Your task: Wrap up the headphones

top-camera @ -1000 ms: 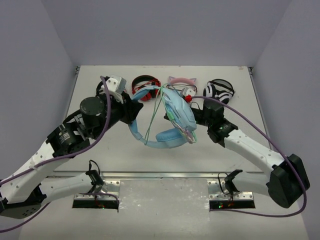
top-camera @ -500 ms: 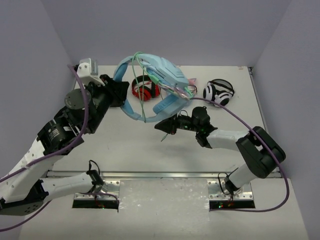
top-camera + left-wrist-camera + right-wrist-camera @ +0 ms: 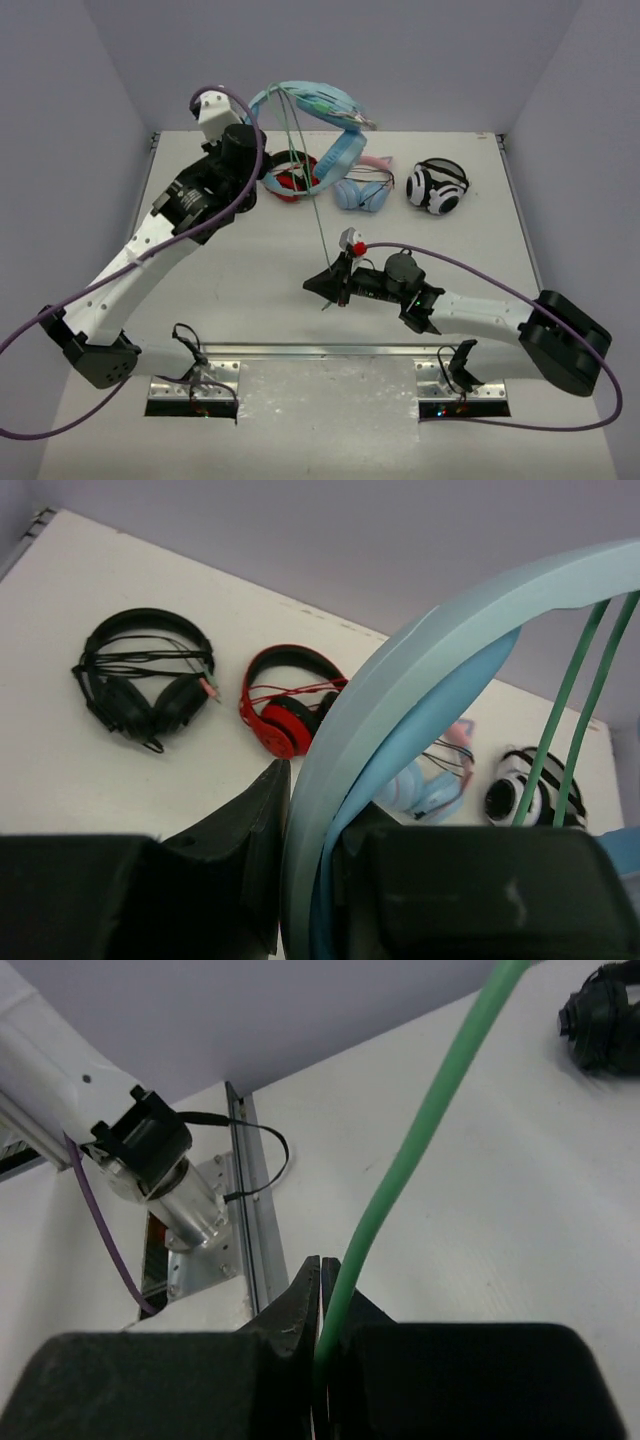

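The light-blue headphones (image 3: 318,100) hang high over the back of the table. My left gripper (image 3: 258,120) is shut on their headband (image 3: 400,680), which passes between its jaws in the left wrist view (image 3: 312,820). One earcup (image 3: 340,160) dangles lower. The thin green cable (image 3: 312,205) runs almost straight down from the headphones to my right gripper (image 3: 318,286), which sits low over the table's middle front. In the right wrist view, the right gripper (image 3: 320,1270) is shut on the cable (image 3: 430,1110).
Along the back lie a black pair (image 3: 145,675), a red pair (image 3: 290,180), a blue pair with a pink cat-ear band (image 3: 362,190) and a white-and-black pair (image 3: 437,187). A metal rail (image 3: 320,350) lines the front edge. Walls enclose three sides.
My left arm has moved the headphones toward the back. My right gripper has come down toward the front and closed on the cable, which now hangs drawn out straight.
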